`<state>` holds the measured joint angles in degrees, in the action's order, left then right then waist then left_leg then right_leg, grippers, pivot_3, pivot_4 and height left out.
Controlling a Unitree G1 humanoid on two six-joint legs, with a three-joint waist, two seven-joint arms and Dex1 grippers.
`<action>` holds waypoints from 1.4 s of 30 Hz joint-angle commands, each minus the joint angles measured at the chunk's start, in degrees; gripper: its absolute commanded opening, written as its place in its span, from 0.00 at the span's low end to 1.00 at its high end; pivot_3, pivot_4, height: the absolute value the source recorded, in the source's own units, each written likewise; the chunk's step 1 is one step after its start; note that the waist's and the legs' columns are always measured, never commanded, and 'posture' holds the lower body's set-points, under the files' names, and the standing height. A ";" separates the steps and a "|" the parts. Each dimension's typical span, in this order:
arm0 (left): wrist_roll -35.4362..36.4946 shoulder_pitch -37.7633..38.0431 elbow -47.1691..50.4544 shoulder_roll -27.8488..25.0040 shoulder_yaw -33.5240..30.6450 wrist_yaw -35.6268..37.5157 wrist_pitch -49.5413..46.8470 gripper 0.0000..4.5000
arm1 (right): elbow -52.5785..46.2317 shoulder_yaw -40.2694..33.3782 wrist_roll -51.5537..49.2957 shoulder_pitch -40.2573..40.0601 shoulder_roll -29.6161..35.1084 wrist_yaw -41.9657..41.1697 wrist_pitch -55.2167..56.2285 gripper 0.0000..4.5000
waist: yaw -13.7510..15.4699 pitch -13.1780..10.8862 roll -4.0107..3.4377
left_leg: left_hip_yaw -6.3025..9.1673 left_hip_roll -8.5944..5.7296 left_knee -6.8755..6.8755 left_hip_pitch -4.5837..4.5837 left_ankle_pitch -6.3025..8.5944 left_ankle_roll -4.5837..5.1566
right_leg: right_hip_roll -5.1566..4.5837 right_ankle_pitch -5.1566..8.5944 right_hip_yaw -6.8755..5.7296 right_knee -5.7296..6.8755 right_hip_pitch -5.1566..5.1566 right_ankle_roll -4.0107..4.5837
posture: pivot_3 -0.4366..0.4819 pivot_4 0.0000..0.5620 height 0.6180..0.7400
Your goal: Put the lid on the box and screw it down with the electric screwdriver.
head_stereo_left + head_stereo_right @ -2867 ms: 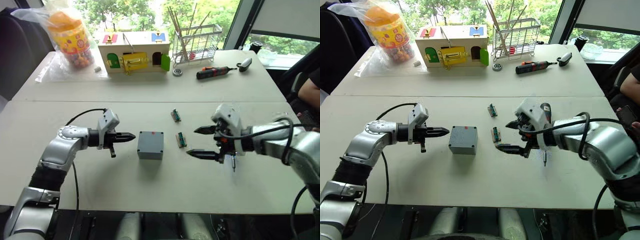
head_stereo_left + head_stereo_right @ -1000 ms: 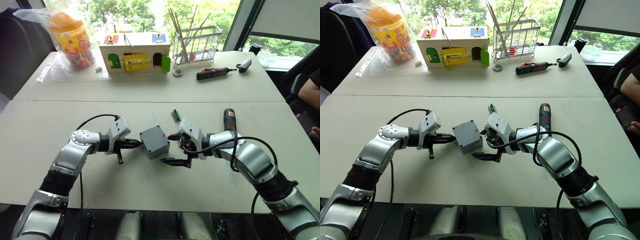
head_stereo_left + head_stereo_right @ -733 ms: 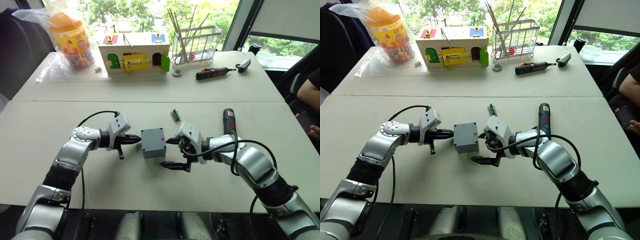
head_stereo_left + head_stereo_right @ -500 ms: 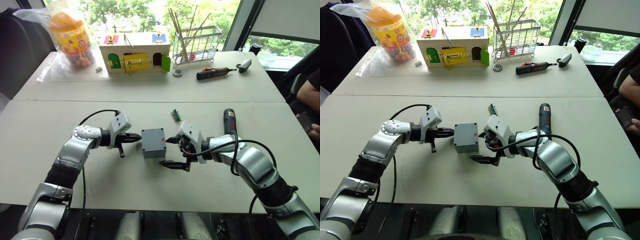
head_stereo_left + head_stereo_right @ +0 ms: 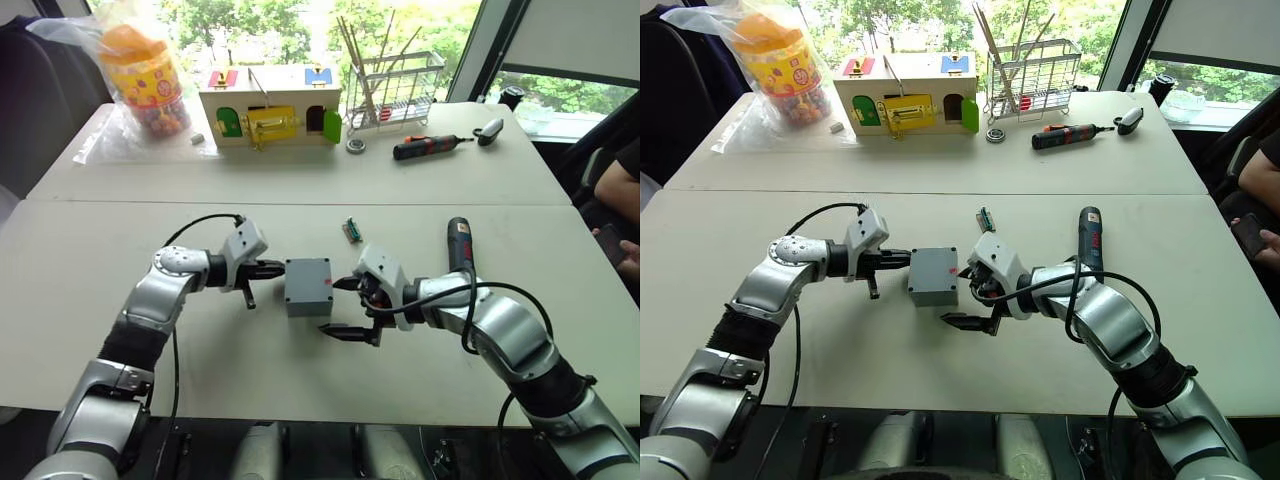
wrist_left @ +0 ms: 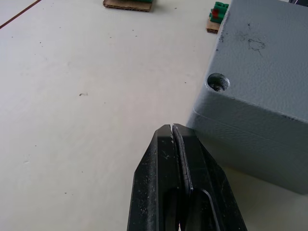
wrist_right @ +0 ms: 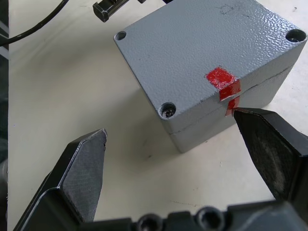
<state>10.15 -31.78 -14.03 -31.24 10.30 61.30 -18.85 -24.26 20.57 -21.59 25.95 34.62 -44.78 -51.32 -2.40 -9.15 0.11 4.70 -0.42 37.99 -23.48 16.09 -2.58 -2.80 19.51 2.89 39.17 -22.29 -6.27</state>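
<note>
Lid [image 7: 202,57] sits on the box [image 5: 308,288], which stands on the surface [image 5: 300,180] between our two pincers. We see the left pincer [image 6: 174,132] pressed shut, its tip just beside the box's side. Our right pincer [image 7: 183,144] gapes wide at the red-marked side. The electric screwdriver [image 5: 459,243] lies near the right arm.

The box [image 5: 308,286] sits on the worktop [image 5: 300,370] between the left hand [image 5: 277,269] and right hand [image 5: 342,308]; the electric screwdriver [image 5: 459,244] lies farther right.
</note>
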 commanded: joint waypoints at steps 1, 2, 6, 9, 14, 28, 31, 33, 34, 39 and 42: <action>-0.25 -1.26 0.12 0.38 -0.39 -0.13 1.48 0.00 | -2.84 -2.31 -0.96 0.27 -0.08 0.44 -0.40 1.00 | 0.03 0.00 0.00 | 0.00 0.00 0.00 0.00 0.00 0.00 | 0.00 0.00 0.00 0.00 0.00 0.00 | 0.48 0.27 1.00; -0.30 -1.31 0.00 0.42 -0.35 -0.08 1.59 0.00 | -3.04 -2.56 -1.01 0.29 -0.04 0.53 -0.62 1.00 | 0.06 0.00 0.00 | 0.00 0.00 0.00 0.00 0.00 0.00 | 0.00 0.00 0.00 0.00 0.00 0.00 | 0.48 0.27 1.00; -0.47 -1.55 -0.40 0.21 -0.60 -0.09 1.94 0.00 | -4.27 -4.46 -0.98 0.35 2.29 -0.03 -1.12 1.00 | 0.05 0.00 0.00 | 0.00 -0.01 0.00 0.00 0.00 0.00 | 0.00 0.00 0.00 0.00 0.00 0.00 | 0.48 0.27 1.00; -0.26 -1.68 -0.66 -0.61 -1.54 -0.10 1.87 0.00 | -5.01 -9.67 -4.28 1.29 4.51 -1.62 -2.99 1.00 | 0.09 0.00 0.00 | 0.00 -0.02 0.00 0.00 0.00 0.00 | -0.02 0.00 0.00 0.00 0.01 0.00 | 0.48 0.27 1.00; 2.75 -1.98 -0.02 -1.73 -5.58 -0.87 -0.88 0.00 | 1.45 -21.06 -9.99 5.76 3.65 -2.22 -2.04 1.00 | -0.12 0.00 0.01 | 0.00 0.02 -0.01 0.00 0.00 0.01 | 0.03 0.00 0.00 0.00 0.00 0.00 | 0.48 0.27 1.00; 10.23 -1.94 8.52 -6.36 -12.93 -2.62 -11.19 0.00 | 51.77 -15.63 6.51 22.79 -14.71 1.99 27.94 1.00 | -0.92 0.01 0.02 | -0.06 0.03 -0.07 0.01 -0.23 -0.40 | 0.03 0.00 0.01 0.10 -0.11 0.00 | 0.48 0.27 1.00; 11.21 -0.08 11.38 -6.67 -13.39 -3.28 -12.69 0.00 | 57.62 -14.89 8.88 24.17 -15.93 1.78 31.74 1.00 | -1.19 0.01 0.02 | -0.06 0.00 -0.07 0.01 -0.24 -0.42 | -0.02 0.00 0.01 0.09 -0.09 0.00 | 0.48 0.27 1.00; 11.72 1.21 13.00 -6.70 -13.56 -3.88 -13.49 0.00 | 60.80 -14.84 10.14 24.93 -16.71 1.78 34.10 1.00 | -1.34 0.01 0.02 | -0.06 -0.01 -0.07 0.01 -0.24 -0.42 | -0.03 0.00 0.01 0.08 -0.08 0.00 | 0.48 0.27 1.00; 11.90 1.53 13.38 -6.78 -13.60 -4.08 -13.71 0.00 | 61.74 -14.98 10.48 25.22 -16.99 1.69 34.77 1.00 | -1.53 0.01 0.02 | -0.06 -0.01 -0.07 0.01 -0.24 -0.43 | -0.03 0.00 0.01 0.09 -0.09 0.00 | 0.48 0.27 1.00; 12.28 2.47 14.03 -6.84 -13.26 -4.86 -13.84 0.00 | 67.19 -15.72 12.40 26.77 -18.02 2.00 38.35 0.76 | -1.72 0.01 0.02 | -0.05 0.03 -0.07 0.01 -0.25 -0.45 | 0.02 0.00 0.01 0.12 -0.11 0.00 | 0.48 0.27 1.00; 12.33 2.35 13.80 -6.82 -13.03 -5.07 -13.75 0.00 | 69.46 -16.32 12.86 27.55 -18.39 2.19 39.61 0.76 | -1.72 0.01 0.02 | -0.06 0.03 -0.07 0.01 -0.25 -0.45 | 0.01 0.00 0.02 0.12 -0.11 0.00 | 0.48 0.27 1.00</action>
<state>21.90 -29.23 -1.55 -37.56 -1.64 56.41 -32.97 45.40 5.25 -8.97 51.85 16.55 -42.62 -13.25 -4.12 -9.14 0.13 4.64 -0.39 37.92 -23.47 15.83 -3.04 -2.79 19.50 2.91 39.29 -22.40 -6.27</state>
